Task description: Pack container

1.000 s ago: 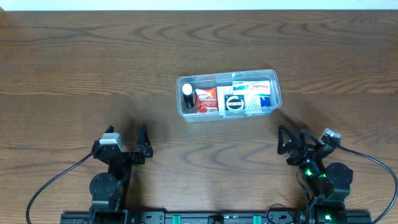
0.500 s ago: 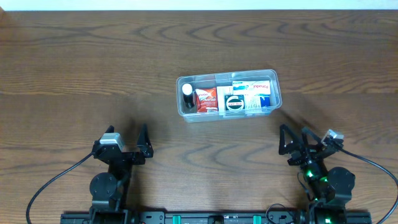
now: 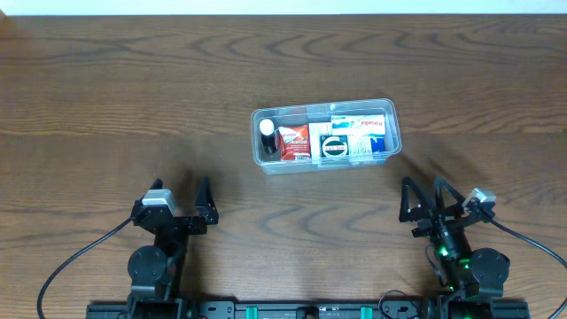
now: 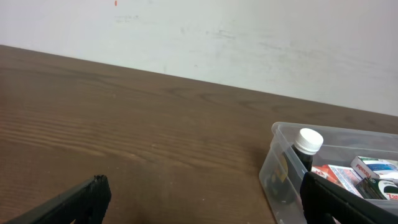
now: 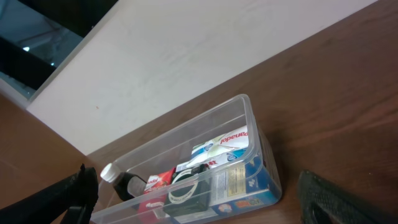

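Lying flat, container (image 3: 393,133) lengthwise left-right

Left arm (image 3: 158,252) and right arm (image 3: 469,266) are black (green lights on the right), trailing black cables (image 3: 89,245).

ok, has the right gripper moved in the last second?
Yes. The right gripper rose slightly and turned a little.
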Controlling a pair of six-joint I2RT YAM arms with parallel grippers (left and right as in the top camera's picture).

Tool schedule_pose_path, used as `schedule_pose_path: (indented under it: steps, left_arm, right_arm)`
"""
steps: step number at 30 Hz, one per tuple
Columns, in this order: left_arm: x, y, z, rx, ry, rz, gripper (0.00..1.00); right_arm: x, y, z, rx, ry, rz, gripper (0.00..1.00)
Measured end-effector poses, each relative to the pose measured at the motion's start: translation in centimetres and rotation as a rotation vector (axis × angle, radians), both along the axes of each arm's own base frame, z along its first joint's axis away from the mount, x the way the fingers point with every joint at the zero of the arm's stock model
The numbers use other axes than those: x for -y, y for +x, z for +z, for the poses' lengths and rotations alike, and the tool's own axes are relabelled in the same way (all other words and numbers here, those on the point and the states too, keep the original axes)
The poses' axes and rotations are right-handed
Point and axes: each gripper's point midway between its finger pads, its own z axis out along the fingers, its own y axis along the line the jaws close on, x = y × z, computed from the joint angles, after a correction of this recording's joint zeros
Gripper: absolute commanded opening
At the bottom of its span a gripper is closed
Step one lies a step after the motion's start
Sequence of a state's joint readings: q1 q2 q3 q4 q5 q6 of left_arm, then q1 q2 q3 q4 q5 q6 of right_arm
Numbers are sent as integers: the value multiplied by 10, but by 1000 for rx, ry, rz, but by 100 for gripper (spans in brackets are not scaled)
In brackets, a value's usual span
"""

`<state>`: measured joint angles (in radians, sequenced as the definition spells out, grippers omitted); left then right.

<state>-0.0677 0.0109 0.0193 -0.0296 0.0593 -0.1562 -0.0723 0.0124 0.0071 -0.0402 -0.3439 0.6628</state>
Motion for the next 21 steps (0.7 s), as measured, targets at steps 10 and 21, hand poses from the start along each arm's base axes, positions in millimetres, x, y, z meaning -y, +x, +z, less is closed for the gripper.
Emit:
schedule_pose_path:
  steps: [10,21]
  left_arm:
    - [0,0,0,0,0,0,98]
    - [0,0,0,0,0,0,98]
  right_arm:
    - [1,0,0,33,-121,2,99]
    - [3,1,0,187,-701,12,99]
